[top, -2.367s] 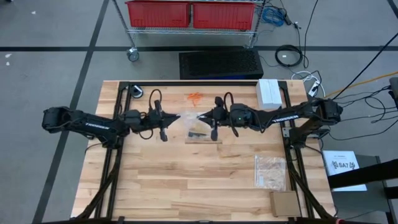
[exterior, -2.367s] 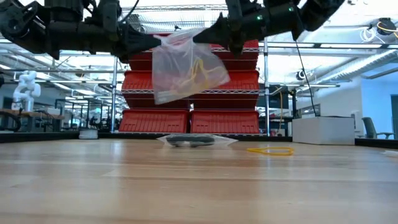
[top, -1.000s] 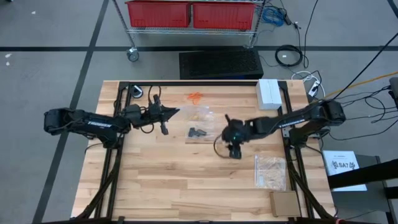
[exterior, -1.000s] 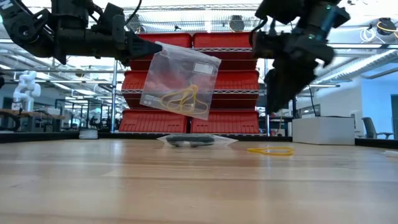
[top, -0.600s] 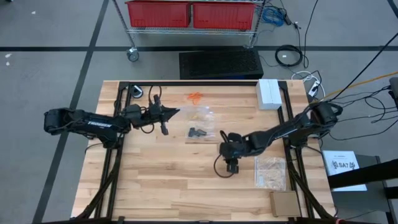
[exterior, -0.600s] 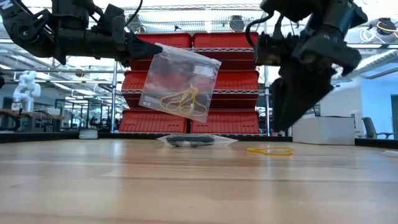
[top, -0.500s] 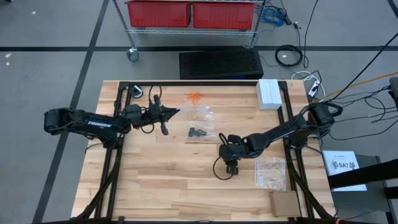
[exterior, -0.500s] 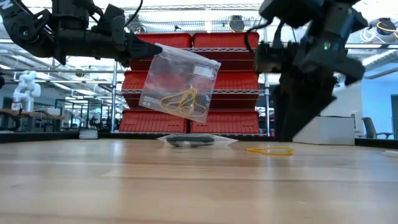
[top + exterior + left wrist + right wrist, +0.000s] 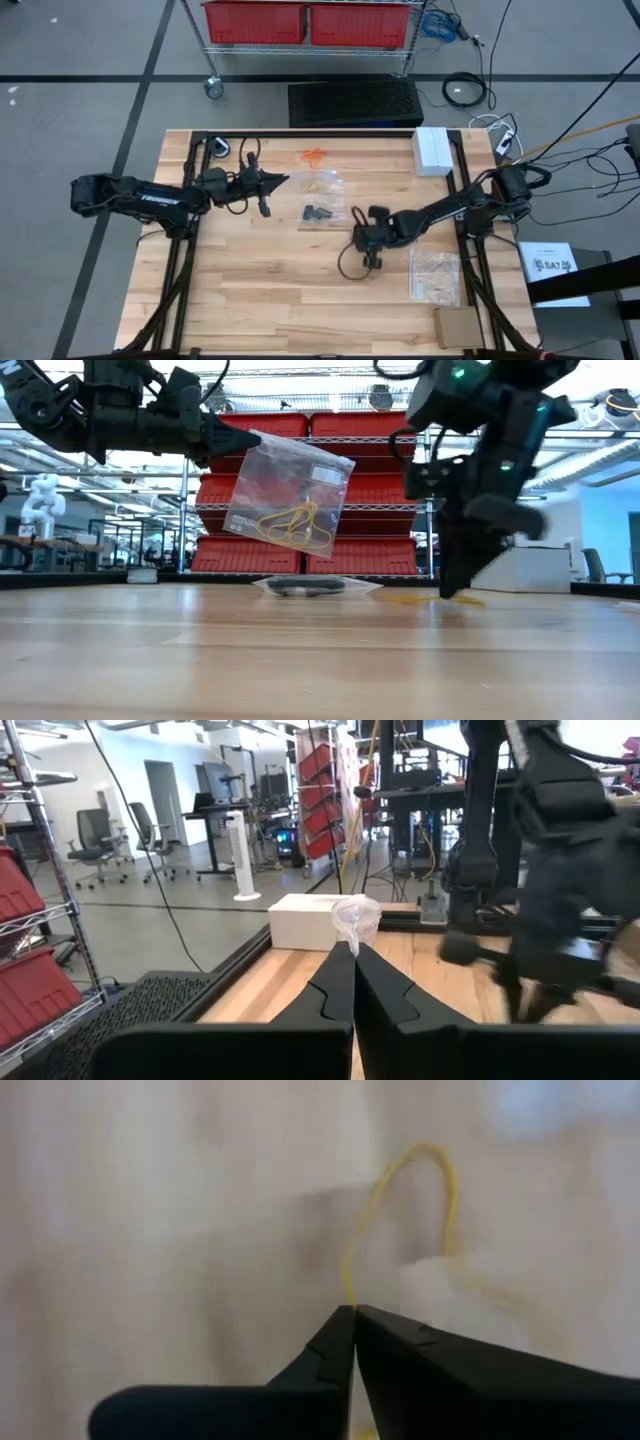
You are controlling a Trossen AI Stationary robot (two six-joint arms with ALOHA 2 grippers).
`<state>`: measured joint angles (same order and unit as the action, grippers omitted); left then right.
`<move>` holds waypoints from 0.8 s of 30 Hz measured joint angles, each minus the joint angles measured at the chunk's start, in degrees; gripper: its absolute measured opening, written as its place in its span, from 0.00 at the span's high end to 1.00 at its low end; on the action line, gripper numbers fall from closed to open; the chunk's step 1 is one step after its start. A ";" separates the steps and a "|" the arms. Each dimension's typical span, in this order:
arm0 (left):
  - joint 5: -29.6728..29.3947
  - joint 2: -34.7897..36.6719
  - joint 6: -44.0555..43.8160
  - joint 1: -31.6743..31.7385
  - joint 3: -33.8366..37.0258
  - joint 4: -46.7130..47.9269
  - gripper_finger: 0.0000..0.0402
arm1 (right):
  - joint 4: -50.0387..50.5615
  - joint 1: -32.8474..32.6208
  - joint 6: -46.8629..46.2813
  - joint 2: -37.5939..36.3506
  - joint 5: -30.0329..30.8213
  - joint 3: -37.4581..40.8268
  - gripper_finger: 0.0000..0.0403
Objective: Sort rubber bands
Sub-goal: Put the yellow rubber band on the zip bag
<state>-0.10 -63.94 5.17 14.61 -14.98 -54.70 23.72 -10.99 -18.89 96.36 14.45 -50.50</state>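
Observation:
My left gripper (image 9: 284, 181) is shut on a clear plastic bag (image 9: 290, 495) that has pale yellow rubber bands (image 9: 293, 523) inside and hangs above the table. My right gripper (image 9: 354, 1312) points steeply down at the table, right of centre (image 9: 369, 261), and is shut on a loose pale yellow rubber band (image 9: 400, 1190). A second clear bag with black rubber bands (image 9: 319, 213) lies flat on the table. Orange rubber bands (image 9: 314, 155) lie loose near the far edge. My left gripper pinches the bag's top corner (image 9: 354, 923) between its two fingers, which lie level and point toward the table's right. The bag hangs tilted below and beside them, clear of the table. My right gripper pinches the yellow band's near strand (image 9: 347, 1285) between its two fingertips, coming slanting from above. The rest of the loop lies on the wood beyond the fingers.
A white box (image 9: 432, 150) stands at the far right corner. A stack of clear bags (image 9: 435, 275) and a cardboard box (image 9: 458, 327) lie at the near right. Bare wood (image 9: 250, 290) fills the table's near left.
My right gripper has come down to the table, tipped more steeply downward, and shut on the loose yellow band. My left gripper has barely moved, but its bag, earlier held by both grippers, now hangs from it alone.

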 joint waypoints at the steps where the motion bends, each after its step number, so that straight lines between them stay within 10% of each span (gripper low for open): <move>1: -0.02 0.00 0.00 0.00 0.00 0.01 1.00 | 0.12 0.74 0.55 -0.23 0.39 -0.05 0.98; 14: -0.02 0.00 0.00 0.00 0.00 0.23 1.00 | -1.09 9.96 7.04 -0.14 -2.37 -0.05 0.98; 24: -0.04 0.00 0.00 0.00 0.00 0.44 1.00 | -2.62 10.96 7.67 -0.14 -8.19 -0.06 0.77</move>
<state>-0.14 -63.94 5.17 14.61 -14.98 -54.26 21.10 -0.03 -11.23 96.23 6.27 -50.56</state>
